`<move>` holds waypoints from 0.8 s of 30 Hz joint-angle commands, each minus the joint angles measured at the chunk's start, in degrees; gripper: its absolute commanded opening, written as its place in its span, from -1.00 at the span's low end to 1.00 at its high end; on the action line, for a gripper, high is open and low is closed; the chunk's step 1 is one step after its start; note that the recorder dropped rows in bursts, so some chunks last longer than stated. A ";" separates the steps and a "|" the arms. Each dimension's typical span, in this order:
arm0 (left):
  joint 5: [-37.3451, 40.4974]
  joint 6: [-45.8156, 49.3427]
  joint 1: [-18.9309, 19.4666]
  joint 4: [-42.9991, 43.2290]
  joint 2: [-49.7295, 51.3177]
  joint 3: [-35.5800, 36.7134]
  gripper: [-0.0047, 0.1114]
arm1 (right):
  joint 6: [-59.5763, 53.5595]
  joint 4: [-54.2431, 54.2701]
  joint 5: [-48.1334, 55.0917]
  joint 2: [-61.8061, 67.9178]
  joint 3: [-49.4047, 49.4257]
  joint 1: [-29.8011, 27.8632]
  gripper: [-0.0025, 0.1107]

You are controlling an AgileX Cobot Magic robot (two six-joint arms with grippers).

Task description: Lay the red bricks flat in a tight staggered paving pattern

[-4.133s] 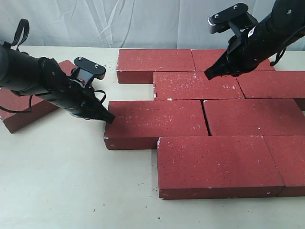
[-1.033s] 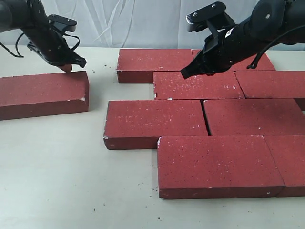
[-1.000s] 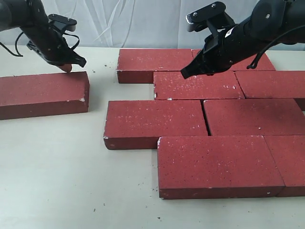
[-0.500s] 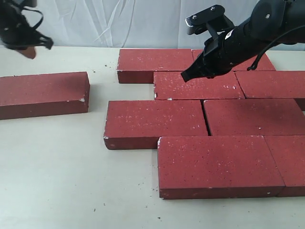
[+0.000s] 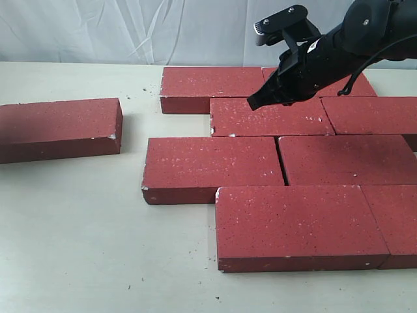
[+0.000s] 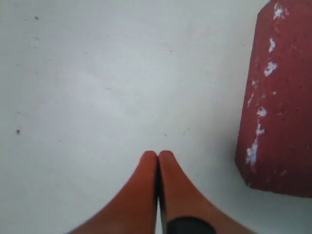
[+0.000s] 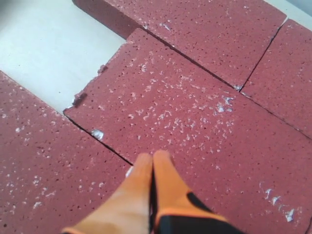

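Observation:
Several red bricks (image 5: 212, 166) lie flat in staggered rows on the right half of the table. One more red brick (image 5: 58, 128) lies apart at the left, a gap away from the rows. My right gripper (image 5: 251, 105) is shut and empty. It hovers over the left end of the second-row brick (image 5: 270, 119), and the right wrist view shows its tips (image 7: 153, 157) just above that brick (image 7: 195, 112) near a joint. My left gripper (image 6: 157, 155) is shut and empty over bare table, beside a chipped brick end (image 6: 278, 97). It is out of the exterior view.
The pale table (image 5: 78, 228) stretches to the front left, with small dark crumbs (image 5: 133, 285) scattered on it. A white cloth backdrop (image 5: 130, 29) hangs behind the table. The paved rows run off the right edge of the exterior view.
My left arm has pulled away up and to the left, out of the exterior view, leaving the separate brick lying flat. The right gripper has barely moved.

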 commanded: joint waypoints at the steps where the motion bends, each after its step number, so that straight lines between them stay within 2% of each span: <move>1: -3.62 1.14 0.17 -4.59 3.95 0.40 -0.92 | -0.20 0.41 -0.72 0.13 0.09 -0.07 -0.97; 8: -8.26 9.14 -0.06 -15.37 5.67 0.40 -0.92 | -0.20 0.51 -1.64 0.13 0.09 -0.07 -0.97; 14: -8.21 17.02 -0.06 -25.22 5.67 0.40 -0.92 | -0.20 0.64 -2.05 0.13 0.09 -0.07 -0.97; 20: -7.51 19.26 -0.77 -27.54 5.67 0.40 -0.92 | -0.20 1.43 -2.50 1.10 0.09 -0.07 -0.97; 24: -8.55 19.83 -3.44 -27.73 5.67 0.40 -0.92 | -0.58 1.65 -5.07 3.05 -0.01 -0.07 -0.97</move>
